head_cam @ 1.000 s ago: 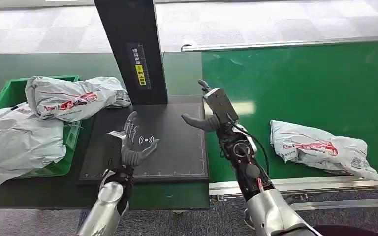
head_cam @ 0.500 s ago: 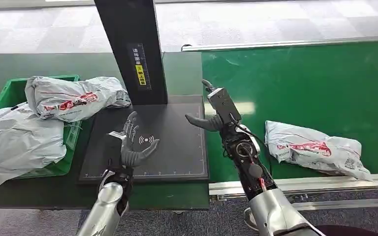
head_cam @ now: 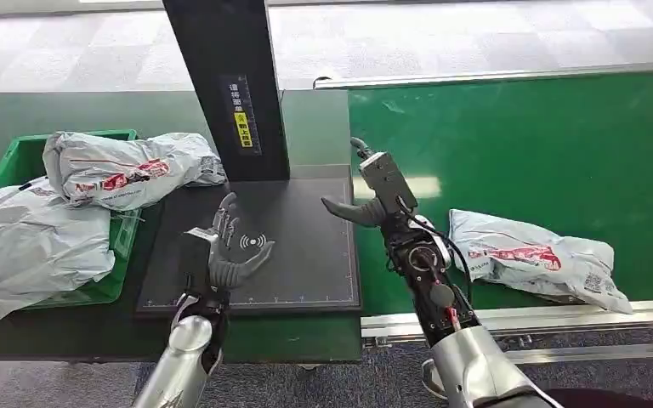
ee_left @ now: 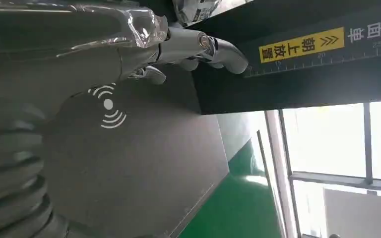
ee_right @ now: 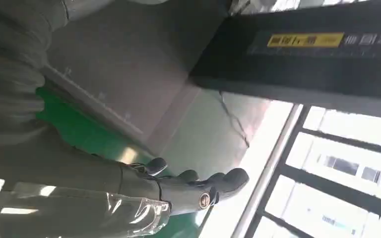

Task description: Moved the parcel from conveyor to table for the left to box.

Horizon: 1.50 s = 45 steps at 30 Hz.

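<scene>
The green conveyor (head_cam: pixel 544 136) carries the grey parcel (head_cam: pixel 537 258) just beside the right forearm, ungrasped, so pickup is pending: the right hand (head_cam: pixel 372 194), fingers spread and empty, must reach it. The green crate (head_cam: pixel 13 161) holds grey mailer bags (head_cam: pixel 119 168). The left hand (head_cam: pixel 225 246) hovers empty, fingers apart, over the black scanner pad (head_cam: pixel 298 255).

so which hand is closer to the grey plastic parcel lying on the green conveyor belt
Right. The right hand hovers open at the belt's edge, just left of the grey plastic parcel on the green conveyor belt. The left hand is farther off, over the black scanner pad.
</scene>
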Motion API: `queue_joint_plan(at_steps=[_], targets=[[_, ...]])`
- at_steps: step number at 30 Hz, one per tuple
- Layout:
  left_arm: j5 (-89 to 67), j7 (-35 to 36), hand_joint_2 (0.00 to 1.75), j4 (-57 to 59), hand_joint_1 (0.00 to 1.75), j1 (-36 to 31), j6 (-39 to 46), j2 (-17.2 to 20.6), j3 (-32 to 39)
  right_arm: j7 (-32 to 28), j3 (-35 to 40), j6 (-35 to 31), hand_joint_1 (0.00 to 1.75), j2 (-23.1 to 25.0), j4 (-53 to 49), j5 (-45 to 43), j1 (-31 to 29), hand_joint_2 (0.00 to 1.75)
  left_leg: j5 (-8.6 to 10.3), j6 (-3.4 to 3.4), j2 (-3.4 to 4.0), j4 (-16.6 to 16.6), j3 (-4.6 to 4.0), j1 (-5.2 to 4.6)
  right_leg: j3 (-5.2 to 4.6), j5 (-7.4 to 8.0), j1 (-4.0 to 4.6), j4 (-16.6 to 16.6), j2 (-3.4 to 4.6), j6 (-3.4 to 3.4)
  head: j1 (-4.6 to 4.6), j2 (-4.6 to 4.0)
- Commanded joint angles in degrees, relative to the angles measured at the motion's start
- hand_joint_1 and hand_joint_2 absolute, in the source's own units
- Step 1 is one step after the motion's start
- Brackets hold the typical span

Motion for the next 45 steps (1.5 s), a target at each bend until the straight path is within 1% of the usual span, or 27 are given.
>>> queue_joint_plan(at_steps=[1,3,4,5,6,7,9,11,14,16,17,18,24,25,26,27,29,32,33,34,36,38,40,42,43,45], targets=[[-0.4,0.2,1.75,-1.0,0.00,1.3,0.1,1.0,0.6,0.5,-4.8,-9.9,0.00,-3.3,-1.1,5.7,-1.6,1.75,-0.02,0.03,-0.06,0.0,0.09,-0.02,0.11,-0.03,-0.01,0.0,-0.05,0.00,0.00,-0.02],[-0.4,0.2,1.75,-1.3,0.00,1.7,0.1,1.1,0.8,0.9,-6.2,-12.0,0.00,-4.5,-1.7,7.1,-1.3,1.75,-0.02,0.05,-0.15,-0.1,0.16,-0.02,0.22,-0.05,-0.01,-0.1,-0.13,0.00,0.00,0.00],[-0.8,0.4,1.75,-1.8,0.00,2.1,1.5,1.0,1.4,6.4,-5.6,-20.2,0.00,-6.1,-0.9,15.1,-1.5,1.75,-0.01,0.03,-0.12,-0.1,0.12,-0.01,0.16,-0.03,-0.01,-0.1,-0.10,0.00,0.00,0.00],[-0.6,0.7,1.75,-2.5,0.00,2.6,1.4,1.3,1.7,7.4,-7.0,-22.5,0.00,-6.4,-2.5,19.6,-0.8,1.75,0.00,0.02,-0.11,0.0,0.07,-0.01,0.11,-0.03,-0.01,0.0,-0.09,0.00,-0.02,0.00],[-0.7,0.6,1.75,-2.8,0.00,2.8,1.3,1.4,2.2,7.6,-10.4,-19.2,0.00,-6.2,-5.3,21.7,0.9,1.75,-0.01,0.05,-0.19,-0.1,0.18,-0.01,0.25,-0.05,0.00,-0.1,-0.16,-0.01,0.00,0.00],[-0.8,0.6,1.75,-2.8,0.00,2.8,1.2,1.4,2.7,7.9,-12.2,-16.8,0.00,-5.9,-6.9,23.5,2.1,1.75,0.00,0.03,-0.16,-0.1,0.12,-0.01,0.17,-0.04,0.00,-0.1,-0.14,-0.01,-0.02,0.00],[-1.1,0.5,1.75,-2.3,0.00,2.1,0.9,1.3,3.3,9.8,-12.7,-11.3,0.00,-6.3,-8.5,29.5,4.9,1.75,0.01,0.03,-0.30,-0.1,0.16,0.01,0.27,-0.07,0.01,-0.1,-0.26,-0.02,0.00,-0.02],[-1.3,0.4,1.75,-1.7,0.00,1.5,0.6,1.2,3.5,9.9,-12.7,-9.2,0.00,-6.6,-8.7,32.6,6.3,1.75,-0.03,0.02,-0.22,-0.1,0.25,0.02,0.33,-0.06,0.03,-0.2,-0.17,-0.03,-0.02,0.00],[-1.5,0.4,1.75,-1.4,0.00,1.5,0.5,1.4,3.6,10.0,-11.2,-7.9,0.00,-8.5,-7.4,35.7,6.9,1.75,0.00,0.01,-0.14,-0.1,0.07,0.01,0.11,-0.02,0.01,-0.1,-0.13,-0.02,-0.02,0.00],[-1.6,0.2,1.75,-1.6,0.00,2.1,0.7,1.9,3.8,10.6,-10.7,-6.6,0.00,-10.2,-5.4,37.4,6.8,1.75,-0.02,0.04,-0.23,-0.1,0.17,0.01,0.25,-0.05,0.01,-0.1,-0.18,-0.01,0.00,0.00],[-1.5,0.2,1.75,-1.6,0.00,2.4,0.7,2.3,3.9,10.7,-10.4,-6.0,0.00,-11.0,-4.8,37.7,6.9,1.75,-0.02,0.03,-0.11,0.0,0.09,0.00,0.12,-0.02,0.00,-0.1,-0.07,0.00,-0.02,0.00],[-1.4,0.1,1.75,-1.7,0.00,2.7,0.8,2.6,3.9,10.7,-9.7,-4.8,0.00,-12.0,-3.8,38.3,6.9,1.75,-0.03,0.06,-0.15,-0.1,0.21,-0.01,0.26,-0.04,0.00,-0.1,-0.11,0.01,-0.02,0.00],[-1.4,0.0,1.75,-1.7,0.00,2.8,0.8,2.6,4.0,10.7,-9.8,-4.8,0.00,-12.1,-3.6,38.2,7.1,1.75,-0.04,0.04,-0.12,-0.1,0.26,-0.02,0.32,-0.05,-0.02,-0.1,-0.07,-0.02,0.00,-0.02],[-1.4,0.0,1.75,-1.7,0.00,2.8,0.8,2.6,3.9,10.7,-9.8,-4.8,0.00,-12.0,-3.6,38.2,7.1,1.75,-0.04,0.01,-0.02,-0.1,0.13,-0.01,0.16,-0.02,-0.01,-0.1,0.01,-0.02,-0.02,0.00],[-1.1,-0.2,1.75,-1.4,0.00,2.7,0.9,2.9,3.7,9.8,-8.8,-2.2,0.00,-12.8,-3.0,37.6,7.1,1.75,-0.05,0.02,-0.05,-0.1,0.23,-0.01,0.27,-0.04,-0.01,-0.1,-0.02,-0.03,-0.02,0.00],[-0.8,-0.3,1.75,-1.0,0.00,2.6,1.1,3.2,3.4,9.8,-7.9,-1.1,0.00,-13.8,-2.3,37.9,7.3,1.75,-0.06,0.02,-0.01,-0.1,0.27,0.00,0.28,-0.05,0.00,-0.1,0.00,-0.04,-0.02,0.00],[-0.4,-0.6,1.75,-0.7,0.00,2.5,1.2,3.7,3.3,10.7,-6.7,-0.6,0.00,-15.6,-0.6,39.4,7.4,1.75,-0.05,0.03,-0.13,-0.2,0.33,0.00,0.39,-0.06,0.01,-0.2,-0.09,-0.04,-0.02,0.00],[0.5,-0.8,1.75,-0.9,0.00,2.7,1.4,4.6,2.9,12.0,-3.6,2.0,0.00,-20.0,3.9,41.9,6.5,1.75,-0.02,0.04,-0.15,-0.1,0.25,0.00,0.32,-0.03,0.00,-0.2,-0.12,0.00,-0.02,0.00],[0.9,-0.8,1.75,-1.0,0.00,2.9,1.6,4.7,2.9,12.9,-2.3,3.0,0.00,-21.5,6.2,43.2,5.6,1.75,-0.03,0.05,-0.15,-0.1,0.27,-0.01,0.34,-0.04,0.00,-0.2,-0.11,0.00,0.00,0.00],[0.9,-0.8,1.75,-1.1,0.00,3.1,1.6,4.8,2.9,14.1,-2.0,3.3,0.00,-22.4,7.2,44.0,5.0,1.75,-0.02,0.04,-0.16,-0.1,0.16,0.01,0.24,-0.03,0.01,-0.1,-0.12,0.01,-0.02,0.00],[1.2,-0.7,1.75,-1.3,0.00,3.7,1.8,4.9,2.9,16.7,-0.9,3.2,0.00,-23.9,10.0,46.3,3.1,1.75,-0.03,0.08,-0.18,-0.1,0.23,-0.03,0.33,-0.03,-0.03,-0.2,-0.12,0.03,-0.02,0.00],[1.3,-0.6,1.75,-1.7,0.00,4.1,2.1,4.9,2.6,19.1,-0.7,2.5,0.00,-24.4,12.2,47.8,1.9,1.75,-0.05,0.08,-0.12,-0.1,0.19,-0.07,0.27,-0.03,-0.07,-0.1,-0.05,0.03,0.00,-0.02],[1.3,-0.6,1.75,-1.7,0.00,4.1,2.1,4.9,2.6,19.1,-0.7,2.6,0.00,-24.5,12.3,47.8,2.0,1.75,-0.05,0.05,-0.02,-0.1,0.14,-0.07,0.21,-0.01,-0.07,-0.1,0.04,0.01,-0.02,0.00],[1.3,-0.6,1.75,-1.7,0.00,4.1,2.1,4.9,2.6,19.1,-0.7,2.6,0.00,-24.5,12.3,47.8,2.0,1.75,-0.03,0.03,-0.11,0.0,0.04,-0.05,0.13,-0.01,-0.05,-0.1,-0.05,0.01,-0.02,-0.02],[1.3,-0.5,1.75,-1.7,0.00,4.1,2.2,4.8,2.6,19.7,-0.5,2.5,0.00,-24.3,12.3,48.0,2.1,1.75,-0.04,0.03,-0.15,-0.1,0.14,-0.06,0.23,-0.03,-0.06,-0.1,-0.09,0.00,-0.02,-0.02],[1.3,-0.3,1.75,-1.7,0.00,4.3,2.4,4.7,2.3,22.0,-0.5,3.7,0.00,-25.2,13.2,48.6,2.4,1.75,-0.05,0.03,-0.17,0.0,0.07,-0.03,0.15,-0.02,-0.04,-0.1,-0.08,0.00,-0.02,0.00]])
